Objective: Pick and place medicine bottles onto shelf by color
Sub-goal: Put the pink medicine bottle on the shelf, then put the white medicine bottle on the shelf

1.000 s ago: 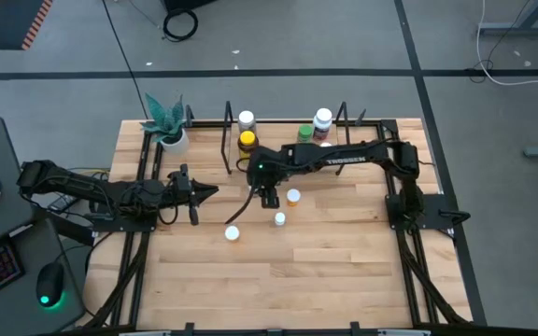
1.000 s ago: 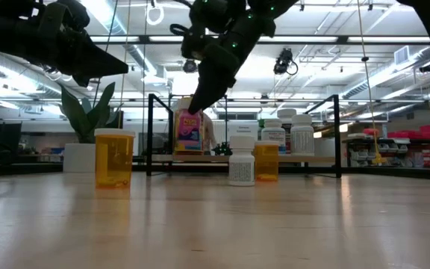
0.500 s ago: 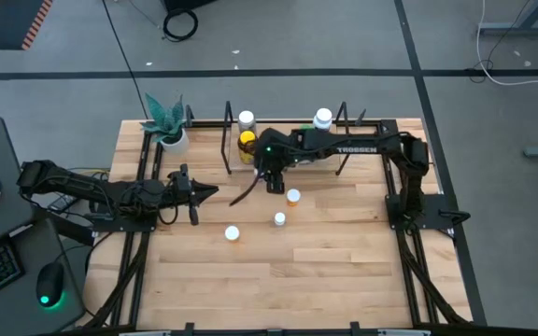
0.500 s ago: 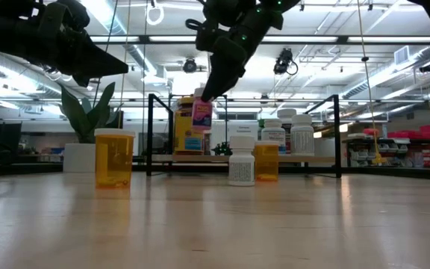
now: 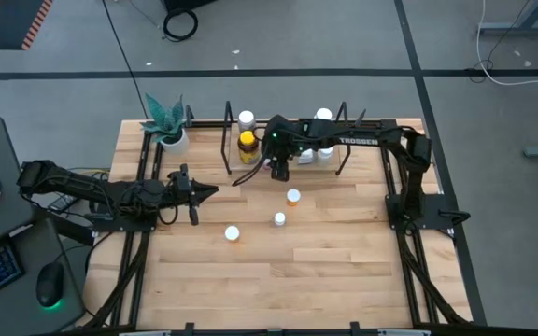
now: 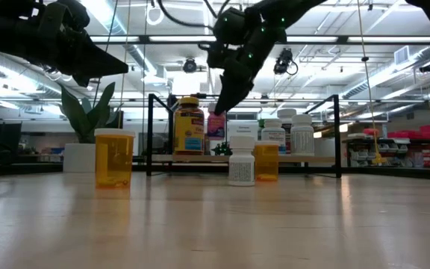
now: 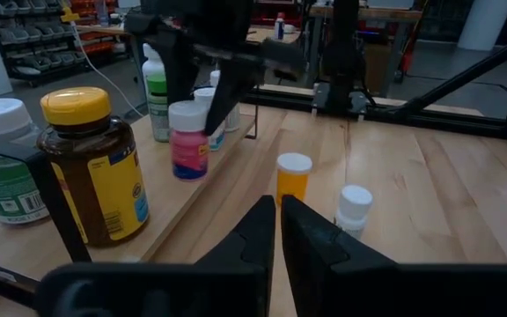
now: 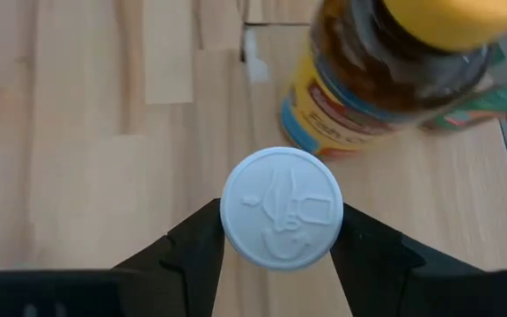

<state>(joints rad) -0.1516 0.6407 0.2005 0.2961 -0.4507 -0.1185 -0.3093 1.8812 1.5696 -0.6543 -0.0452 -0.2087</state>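
My right gripper (image 5: 278,169) is over the shelf (image 6: 290,158), shut on a pink medicine bottle (image 7: 188,151) with a white cap. The bottle hangs beside the amber bottle with the yellow lid (image 7: 95,167), which stands on the shelf base. White-capped bottles (image 6: 302,134) also stand on the shelf. Two orange bottles (image 5: 292,197) (image 5: 233,233) and a small white one (image 5: 279,219) stand on the table. My left gripper (image 5: 208,193) waits shut above the table's left part. My right gripper pinches the pink bottle's white cap (image 8: 282,207) between its two fingers (image 8: 196,242), one on each side of the cap. The fingers come from above, slanting down. The bottle hangs upright below them, its bottom (image 6: 216,137) clear of the shelf base.
A white pot with a green plant (image 5: 168,126) stands at the far left corner. The shelf's black upright frames (image 5: 229,140) (image 5: 344,131) bound its ends. Black rails (image 5: 143,177) run along the table's sides. The near half of the table holds only the loose bottles.
My right gripper has carried the pink bottle toward the table's far edge and slightly up. It went from above the loose bottles to over the shelf beside the amber bottle. The bottle stays in the hold and hangs more upright now.
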